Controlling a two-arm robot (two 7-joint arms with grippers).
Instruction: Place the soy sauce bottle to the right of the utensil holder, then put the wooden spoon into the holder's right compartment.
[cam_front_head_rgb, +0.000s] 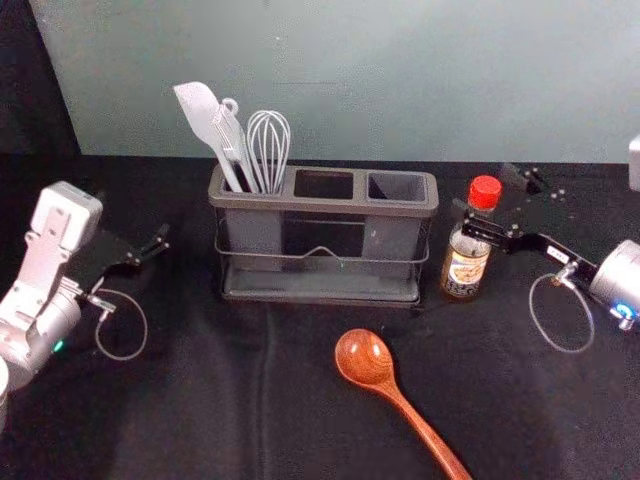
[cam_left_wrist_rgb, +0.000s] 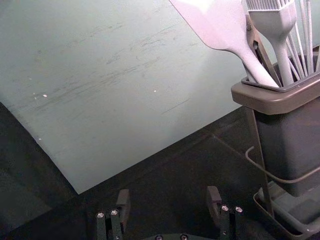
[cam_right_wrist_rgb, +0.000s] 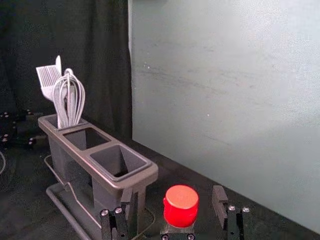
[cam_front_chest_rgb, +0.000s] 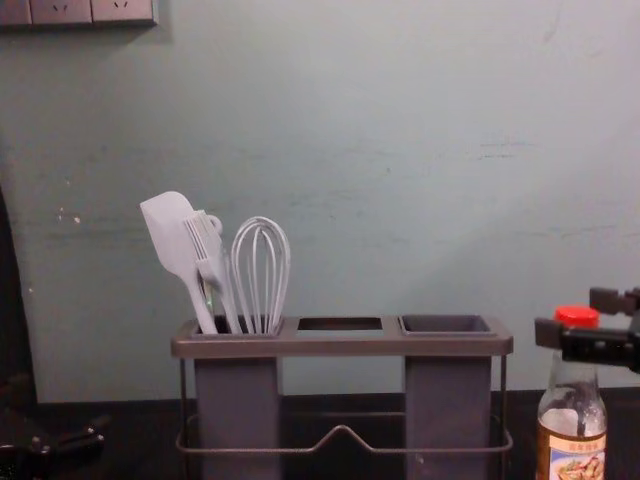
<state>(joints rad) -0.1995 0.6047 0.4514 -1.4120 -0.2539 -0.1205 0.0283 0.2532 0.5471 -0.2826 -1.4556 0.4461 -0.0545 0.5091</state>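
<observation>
In the head view my right gripper (cam_front_head_rgb: 502, 204) is open around the neck of the soy sauce bottle (cam_front_head_rgb: 467, 262), which stands upright just right of the utensil holder (cam_front_head_rgb: 322, 203). The right wrist view has the bottle's red cap (cam_right_wrist_rgb: 181, 205) between the spread fingers of that gripper (cam_right_wrist_rgb: 174, 207). The wooden spoon (cam_front_head_rgb: 364, 358) lies in front of the holder, its handle pointing toward the near right. My left gripper (cam_front_head_rgb: 143, 250) hangs left of the holder; in its wrist view the gripper (cam_left_wrist_rgb: 169, 202) is open with nothing between its fingers.
A white spatula (cam_front_chest_rgb: 173, 240), a brush (cam_front_chest_rgb: 208, 255) and a whisk (cam_front_chest_rgb: 262, 270) stand in the holder's left compartment. The middle and right compartments hold nothing. A pale green wall (cam_front_head_rgb: 400, 80) rises behind the black-covered table (cam_front_head_rgb: 200, 400).
</observation>
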